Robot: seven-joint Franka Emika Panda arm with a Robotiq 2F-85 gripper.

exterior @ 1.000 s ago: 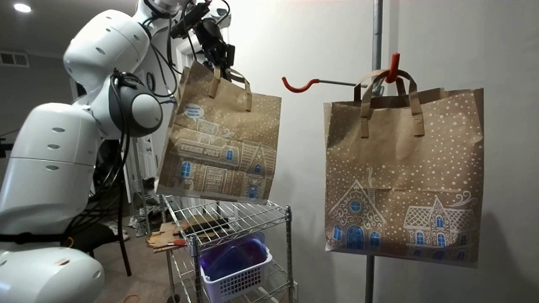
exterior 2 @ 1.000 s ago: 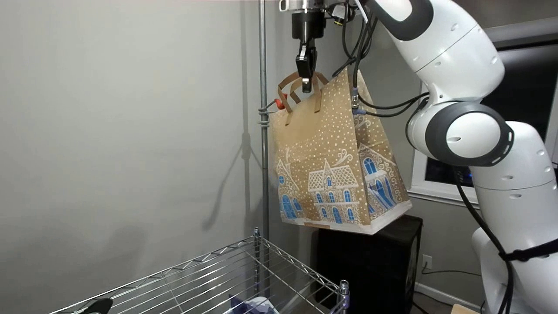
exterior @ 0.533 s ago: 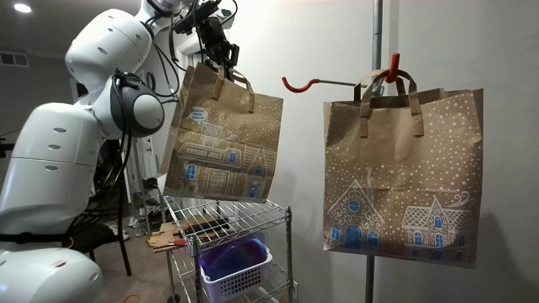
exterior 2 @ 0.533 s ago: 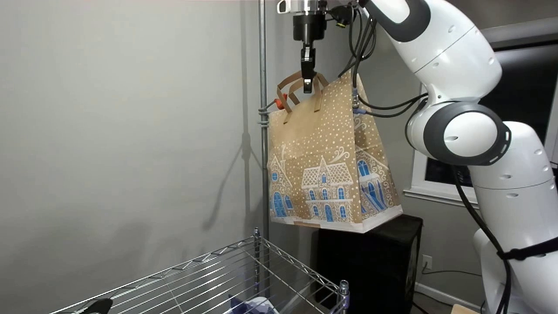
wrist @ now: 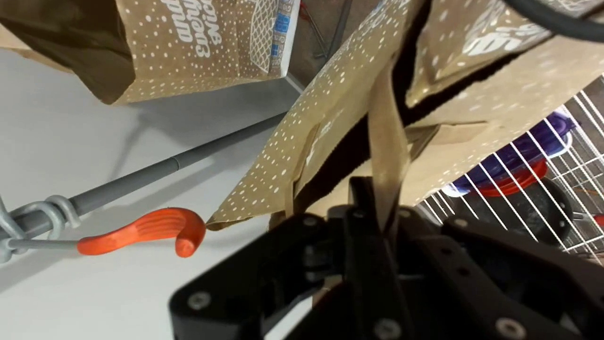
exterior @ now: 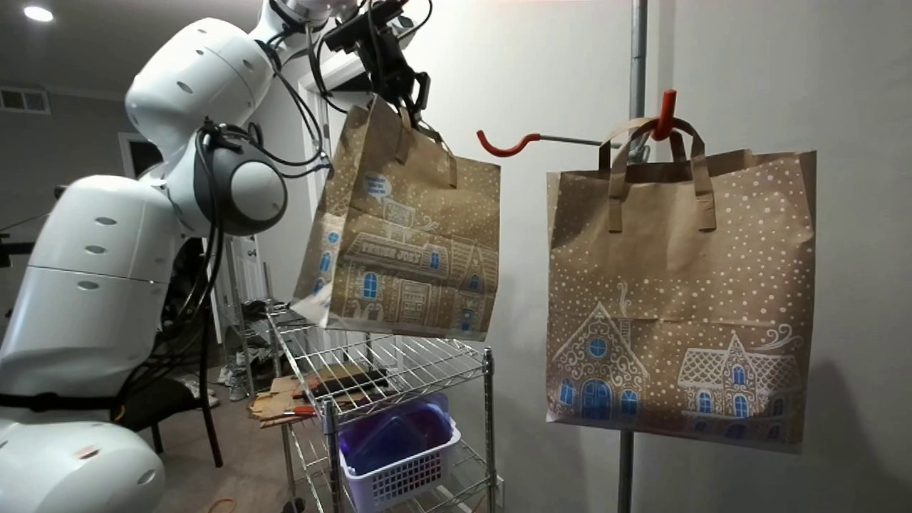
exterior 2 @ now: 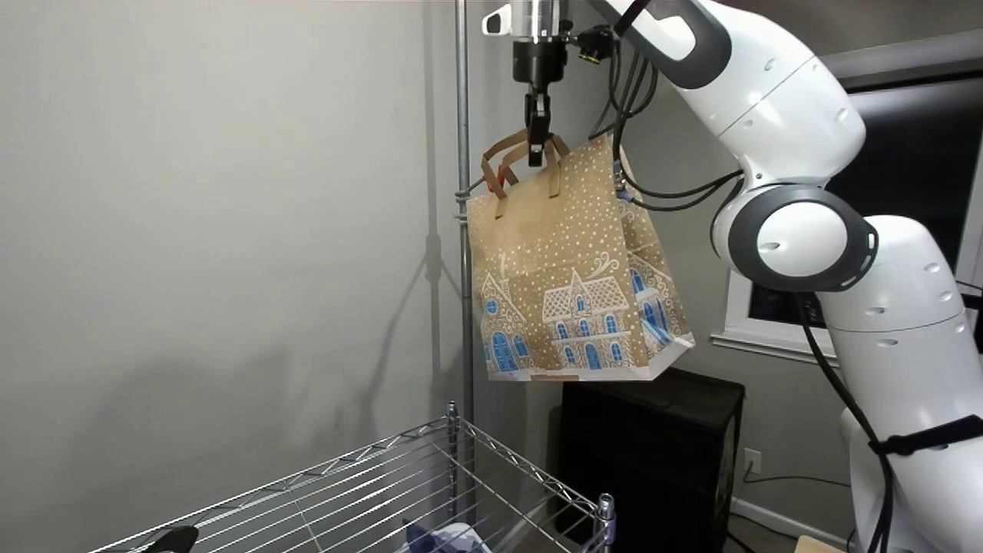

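Observation:
My gripper point(exterior: 417, 114) is shut on the handle point(wrist: 387, 141) of a brown paper bag point(exterior: 420, 249) printed with white dots and houses. The handle strap runs down between the fingers in the wrist view. This bag hangs tilted under the gripper point(exterior 2: 536, 153), its top gaping in the wrist view. A red-tipped hook point(exterior: 507, 146) sticks out to the right of the held bag in an exterior view; in the wrist view the hook point(wrist: 141, 231) lies just left of a bag corner. A similar second bag point(exterior: 677, 299) hangs by its handles from another red hook point(exterior: 666, 117).
A grey upright pole point(exterior: 638, 64) bears the hooks in front of a pale wall. Below the held bag stands a wire rack point(exterior: 420, 370), with a lilac basket point(exterior: 406, 484) on its lower level. A black box point(exterior 2: 653, 461) stands behind the held bag in an exterior view.
Gripper and held bag have moved closer to the left-pointing hook, rightward in an exterior view. The bag has swung and turned, showing more of its side panel. The hanging bag has barely shifted.

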